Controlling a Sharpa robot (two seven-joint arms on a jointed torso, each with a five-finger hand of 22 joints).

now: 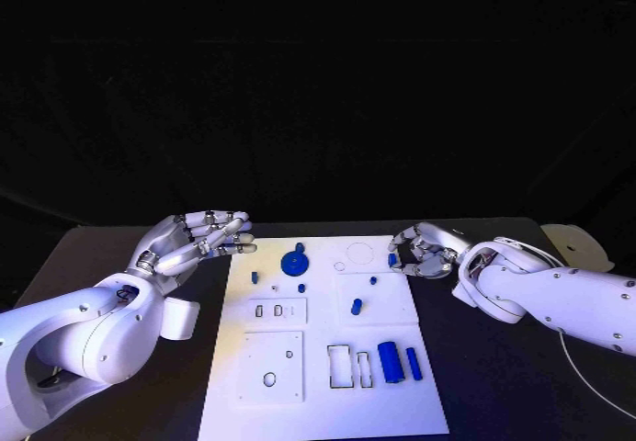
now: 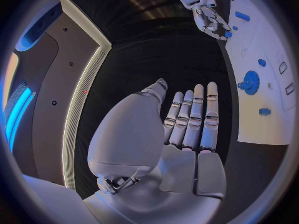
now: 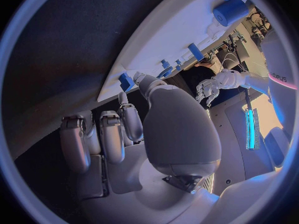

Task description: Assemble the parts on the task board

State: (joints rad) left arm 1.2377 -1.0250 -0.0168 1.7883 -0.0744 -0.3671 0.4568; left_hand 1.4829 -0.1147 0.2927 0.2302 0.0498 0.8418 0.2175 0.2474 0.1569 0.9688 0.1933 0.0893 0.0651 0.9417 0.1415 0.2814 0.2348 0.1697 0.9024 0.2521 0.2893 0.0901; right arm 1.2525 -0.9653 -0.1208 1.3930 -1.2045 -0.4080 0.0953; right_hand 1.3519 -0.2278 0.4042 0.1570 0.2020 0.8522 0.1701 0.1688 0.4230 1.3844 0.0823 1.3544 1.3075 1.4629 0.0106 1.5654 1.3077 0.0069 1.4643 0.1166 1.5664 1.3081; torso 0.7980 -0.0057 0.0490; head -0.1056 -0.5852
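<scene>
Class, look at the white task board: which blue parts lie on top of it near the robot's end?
On the task board, at its near right, a thick blue cylinder lies beside a slimmer blue bar, next to empty rectangular slots. Their undersides cannot be seen.

Setting. A black worktop (image 1: 516, 386) fills the lower field of the head view; its far edge runs straight across, and its surface is matte and dark. Behind it hangs a black backdrop (image 1: 318, 101) — faintly creased, with no visible seam. The left wrist view shows a dark grey wall panel (image 2: 53, 84) edged by a pale lit strip (image 2: 84, 99), and beside it a bright blue light band (image 2: 17, 109). The right wrist view shows a second vertical blue-green light strip (image 3: 250, 129) set against a pale surface — its nature cannot be told.
</scene>
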